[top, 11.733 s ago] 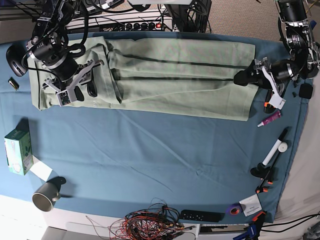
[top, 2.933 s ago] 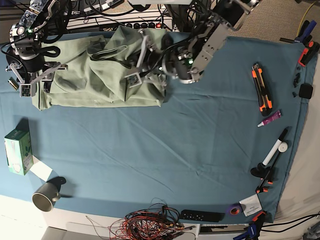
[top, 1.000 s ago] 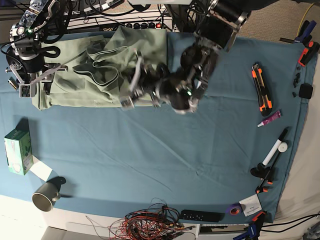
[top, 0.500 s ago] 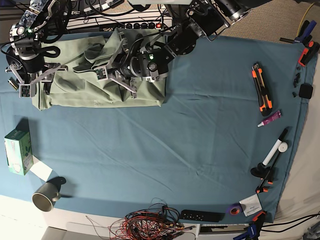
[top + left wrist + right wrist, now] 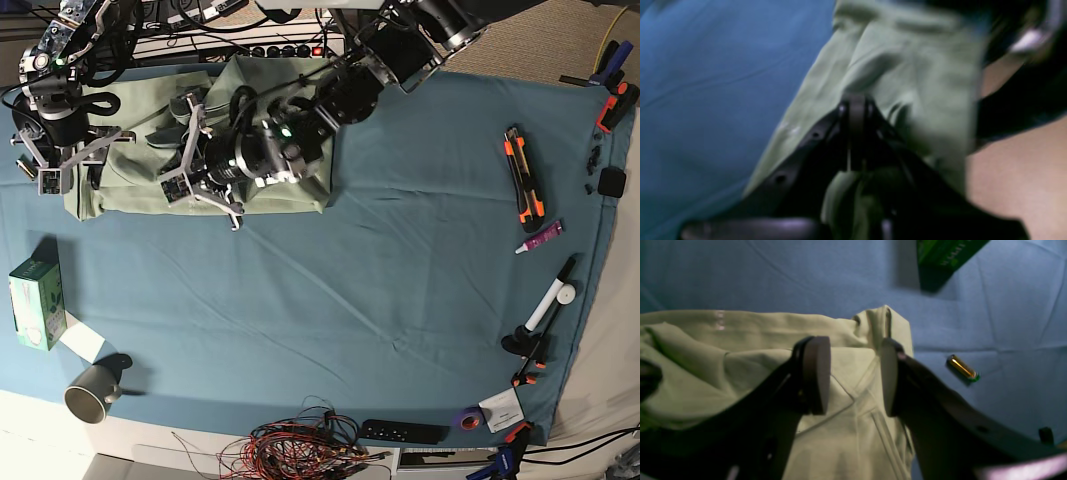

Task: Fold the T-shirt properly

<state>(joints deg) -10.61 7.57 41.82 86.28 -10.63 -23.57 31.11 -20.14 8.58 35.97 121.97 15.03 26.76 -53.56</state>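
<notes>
The pale sage-green T-shirt [image 5: 265, 195] lies bunched and partly folded on the blue cloth at the back left. My left gripper [image 5: 190, 160] reaches in from the back right and hangs over the shirt's middle. Its black fingers [image 5: 855, 110] are pressed together with nothing between them, though that view is blurred. My right gripper [image 5: 65, 170] stands at the shirt's left end. It is open, its two pads [image 5: 816, 373] apart above the shirt's hemmed corner [image 5: 880, 323], with nothing held.
A small battery [image 5: 962, 368] and a green box [image 5: 37, 305] lie on the cloth left of the shirt. A metal mug [image 5: 92, 392] sits front left, tangled wires [image 5: 300, 450] and a remote [image 5: 403, 432] at the front. An orange knife [image 5: 525, 175] and pens [image 5: 555, 300] lie right.
My left arm has swept further left across the shirt, carrying fabric with it. The right arm has shifted left, still open.
</notes>
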